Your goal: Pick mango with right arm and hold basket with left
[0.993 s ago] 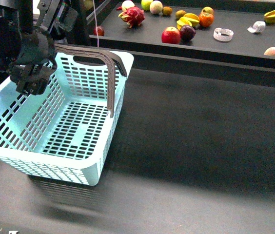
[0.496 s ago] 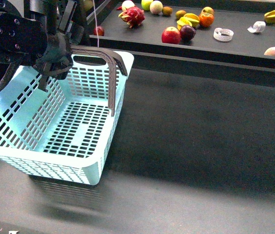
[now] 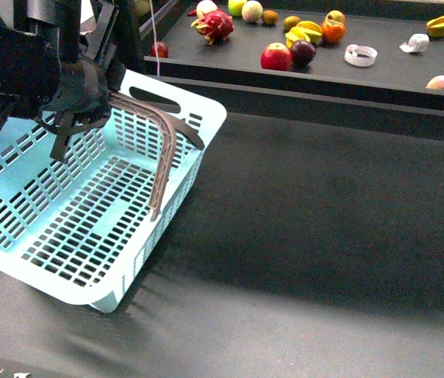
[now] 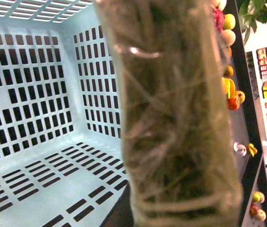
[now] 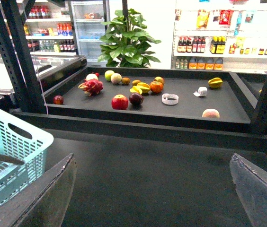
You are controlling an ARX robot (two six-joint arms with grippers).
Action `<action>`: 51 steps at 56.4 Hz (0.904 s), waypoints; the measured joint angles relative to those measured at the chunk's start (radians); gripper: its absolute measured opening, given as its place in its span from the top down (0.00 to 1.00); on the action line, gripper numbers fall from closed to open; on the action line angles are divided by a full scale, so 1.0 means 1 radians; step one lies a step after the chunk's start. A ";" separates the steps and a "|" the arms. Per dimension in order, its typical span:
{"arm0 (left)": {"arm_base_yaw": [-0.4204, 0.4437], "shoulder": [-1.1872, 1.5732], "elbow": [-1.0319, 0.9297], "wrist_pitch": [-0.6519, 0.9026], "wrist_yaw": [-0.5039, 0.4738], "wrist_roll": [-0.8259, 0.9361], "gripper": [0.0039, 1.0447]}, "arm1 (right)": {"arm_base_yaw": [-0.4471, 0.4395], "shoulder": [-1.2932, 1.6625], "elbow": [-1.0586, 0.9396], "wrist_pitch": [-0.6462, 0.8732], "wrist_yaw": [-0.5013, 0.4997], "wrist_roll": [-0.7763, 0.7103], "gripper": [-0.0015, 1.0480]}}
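Note:
The turquoise basket (image 3: 57,228) stands tilted at the left of the dark table, and also shows in the right wrist view (image 5: 10,146). My left gripper (image 3: 88,102) is shut on its taped grey-brown handle (image 3: 163,150), which fills the left wrist view as a blur (image 4: 176,118) above the basket floor (image 4: 34,165). An elongated yellow fruit (image 3: 310,30), seemingly the mango, lies on the back shelf next to the round orange fruit (image 3: 333,31). It also shows in the right wrist view (image 5: 142,87). My right gripper (image 5: 151,163) is open and empty above the table, far from the shelf.
The raised back shelf (image 3: 308,98) holds a dragon fruit (image 3: 214,25), a red apple (image 3: 276,57), a dark plum (image 3: 303,52), a tape roll (image 3: 360,55), a peach (image 3: 442,83) and a ridged yellow star fruit (image 3: 441,26). Black frame posts (image 5: 15,56) stand at the shelf's sides.
My left arm has moved up and to the left with the handle. The basket has turned and tilted, and its far right corner has swung to the right.

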 joint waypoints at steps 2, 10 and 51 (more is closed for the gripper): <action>-0.008 -0.026 -0.027 0.004 -0.005 0.046 0.96 | 0.000 0.000 0.000 0.000 0.000 0.000 0.08; -0.046 -0.118 -0.116 0.055 0.003 0.174 0.96 | 0.000 0.000 0.000 0.000 0.000 0.000 0.08; -0.393 -0.280 -0.234 0.233 0.172 0.689 0.96 | 0.000 0.000 0.000 0.000 0.000 0.000 0.08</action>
